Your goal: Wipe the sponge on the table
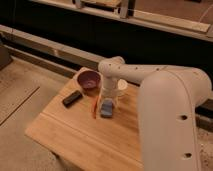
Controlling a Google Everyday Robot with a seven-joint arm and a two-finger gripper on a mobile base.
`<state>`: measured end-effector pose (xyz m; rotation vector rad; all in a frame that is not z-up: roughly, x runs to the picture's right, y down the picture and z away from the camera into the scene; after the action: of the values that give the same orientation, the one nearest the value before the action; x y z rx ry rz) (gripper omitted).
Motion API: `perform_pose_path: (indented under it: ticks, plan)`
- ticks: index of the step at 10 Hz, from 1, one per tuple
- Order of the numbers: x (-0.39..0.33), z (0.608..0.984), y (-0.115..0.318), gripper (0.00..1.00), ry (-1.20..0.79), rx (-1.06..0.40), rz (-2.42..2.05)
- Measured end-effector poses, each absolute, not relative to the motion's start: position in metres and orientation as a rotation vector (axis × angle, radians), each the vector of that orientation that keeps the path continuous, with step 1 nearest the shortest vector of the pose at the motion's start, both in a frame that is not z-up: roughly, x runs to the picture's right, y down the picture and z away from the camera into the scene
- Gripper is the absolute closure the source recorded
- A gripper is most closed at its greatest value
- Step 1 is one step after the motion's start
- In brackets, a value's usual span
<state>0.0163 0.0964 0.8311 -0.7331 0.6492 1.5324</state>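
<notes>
1. Blue-grey sponge (106,109) lies flat on the wooden surface (75,132), toward the far middle of it and well in from the edges.
2. Directly over it hangs the claw (107,99), pointing straight down. Its tip looks to be a little above the sponge, not touching it.
3. Claw state: part open. It is clear of the sponge, not pinching it. The two stay distinct from this angle.
4. Step in hand, my guess: the claw is hovering over the sponge. That fits the claw settling onto the sponge to take it, but not a pause partway through a wipe.
5. Wiping calls for the sponge to stay pressed flat on the wood and to slide along the planks without tipping or slipping out.
6. Things to mind when it slides: a thin orange-red stick (94,108) lies just beside the sponge on its left, so a stroke that way would shove it.
7. Farther left there's a black block (72,98), and behind that a purple bowl (88,80).
8. A white cup (122,86) stands just behind the claw, partly hidden by it.
9. Most bare wood is toward the near side, so that looks like the easier room for a stroke.
10. The white arm (135,72) comes in from the right and bends down over all this.
</notes>
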Motion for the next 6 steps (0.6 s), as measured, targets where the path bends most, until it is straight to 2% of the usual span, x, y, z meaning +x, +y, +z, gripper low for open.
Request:
perform_pose_path:
  ticks: [6]
  plan:
    - [0.0179,0.8335,0.0967,0.35,0.652,-0.733,1.537]
